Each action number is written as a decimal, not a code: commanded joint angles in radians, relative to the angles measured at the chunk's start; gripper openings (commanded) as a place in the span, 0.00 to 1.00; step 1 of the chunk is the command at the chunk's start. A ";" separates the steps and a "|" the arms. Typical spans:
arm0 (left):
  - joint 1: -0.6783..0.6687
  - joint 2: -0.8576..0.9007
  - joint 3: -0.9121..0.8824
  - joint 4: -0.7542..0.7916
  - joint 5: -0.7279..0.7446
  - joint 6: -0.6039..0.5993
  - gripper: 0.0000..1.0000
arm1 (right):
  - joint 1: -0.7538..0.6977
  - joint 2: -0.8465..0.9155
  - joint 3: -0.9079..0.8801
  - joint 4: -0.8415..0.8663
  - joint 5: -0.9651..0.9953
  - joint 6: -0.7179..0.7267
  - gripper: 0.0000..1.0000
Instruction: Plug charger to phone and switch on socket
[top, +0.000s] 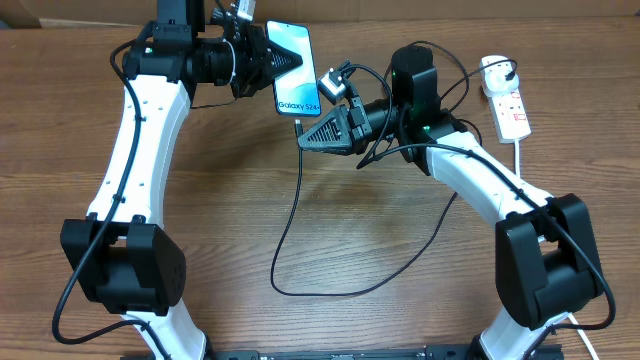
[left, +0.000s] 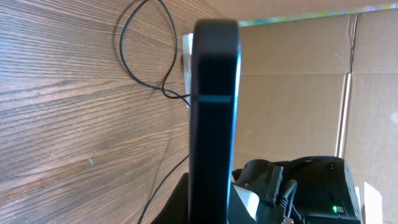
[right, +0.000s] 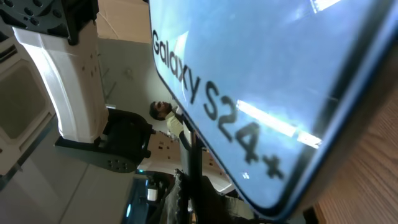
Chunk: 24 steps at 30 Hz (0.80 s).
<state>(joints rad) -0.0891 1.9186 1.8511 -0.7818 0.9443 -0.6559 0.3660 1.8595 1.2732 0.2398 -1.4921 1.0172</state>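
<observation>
Phone (top: 293, 62): you have it lifted off the worktop (top: 230, 200) near the far edge. Its screen faces the overhead camera and its "Galaxy S24+" end points toward the near side.
Left gripper (top: 272, 62): it is clamped on the phone's left long edge, which leaves the lettered end free for plugging. The left wrist view shows the phone only as a black edge.
Right gripper (top: 308, 135): its fingers are together just beside the phone's lettered end, apparently pinching the charger's connector tip (top: 299, 122) in line with the port.
Seating: you cannot tell from these views whether the tip is in.
Charger (top: 274, 272): the thin black cable drops from the phone's end, loops across the middle of the worktop and runs back under the right arm.
Socket (top: 508, 105): it lies by the far right corner of the worktop, well apart from both grippers. Its white cord (top: 520, 160) trails toward the near side, and its switch is too small to read.
In the way: the charger's slack and the right arm's own wiring lie between that gripper and the socket, so a reach across could drag the cable.
</observation>
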 joint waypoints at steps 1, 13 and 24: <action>0.023 -0.009 0.029 -0.005 0.064 -0.010 0.04 | -0.012 -0.032 0.003 0.006 -0.001 0.008 0.04; 0.034 -0.009 0.029 -0.018 0.069 -0.010 0.04 | -0.016 -0.032 0.003 0.006 0.000 0.008 0.04; 0.034 -0.009 0.029 -0.016 0.066 -0.032 0.04 | -0.013 -0.032 0.003 0.006 0.035 0.035 0.04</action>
<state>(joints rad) -0.0570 1.9186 1.8511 -0.8009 0.9691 -0.6628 0.3542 1.8595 1.2732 0.2401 -1.4731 1.0275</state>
